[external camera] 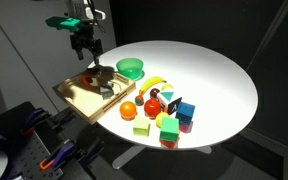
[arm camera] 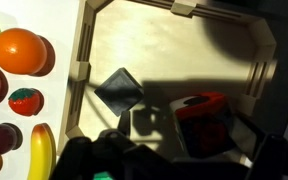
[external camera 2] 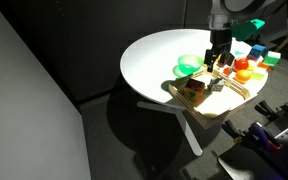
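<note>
My gripper (external camera: pixel 84 52) hangs above a wooden tray (external camera: pixel 74 100) at the edge of the round white table (external camera: pixel 214 70); in another exterior view the gripper (external camera 2: pixel 217 56) is over the same tray (external camera 2: pixel 224 100). In the wrist view the tray's wall (arm camera: pixel 84 60) frames a dark grey block (arm camera: pixel 119 90) and a red block (arm camera: pixel 204 115) lying on its floor. The gripper (arm camera: pixel 184 168) is open. Its dark fingers stand wide apart on either side of the red block, above it and not touching it. Nothing is held.
A green bowl (external camera: pixel 131 68) sits on the table just beyond the tray. Toy fruit and coloured blocks lie beside it: an orange (arm camera: pixel 19 50), a banana (arm camera: pixel 41 150), a red fruit (arm camera: pixel 24 100). Black and grey walls surround the table.
</note>
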You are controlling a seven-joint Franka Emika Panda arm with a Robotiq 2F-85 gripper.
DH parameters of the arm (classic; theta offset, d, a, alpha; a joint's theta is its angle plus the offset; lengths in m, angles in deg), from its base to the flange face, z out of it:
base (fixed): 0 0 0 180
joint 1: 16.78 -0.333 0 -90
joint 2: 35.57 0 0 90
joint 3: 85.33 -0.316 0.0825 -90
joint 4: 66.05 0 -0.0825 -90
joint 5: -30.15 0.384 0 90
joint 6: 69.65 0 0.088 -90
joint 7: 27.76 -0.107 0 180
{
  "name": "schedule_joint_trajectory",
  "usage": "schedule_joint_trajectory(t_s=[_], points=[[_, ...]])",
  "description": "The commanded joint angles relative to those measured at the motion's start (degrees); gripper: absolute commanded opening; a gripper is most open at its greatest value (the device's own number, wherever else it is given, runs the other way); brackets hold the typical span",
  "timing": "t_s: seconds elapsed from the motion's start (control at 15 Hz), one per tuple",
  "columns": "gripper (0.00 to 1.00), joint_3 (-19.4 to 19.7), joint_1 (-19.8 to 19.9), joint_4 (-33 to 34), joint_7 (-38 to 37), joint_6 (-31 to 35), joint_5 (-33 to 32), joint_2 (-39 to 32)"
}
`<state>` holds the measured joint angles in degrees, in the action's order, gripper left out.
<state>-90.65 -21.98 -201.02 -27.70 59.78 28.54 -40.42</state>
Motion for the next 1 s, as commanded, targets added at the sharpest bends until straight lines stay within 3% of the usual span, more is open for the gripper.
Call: schedule_joint_trajectory(t_s=[0.0,0.93], points=[[1.0,0.12,-0.07,0.68,0.11,-0.53,-1.18,1.97],[1.0,-0.79,-0.34,3.31,-0.9,-5.68,-0.45,12.39]])
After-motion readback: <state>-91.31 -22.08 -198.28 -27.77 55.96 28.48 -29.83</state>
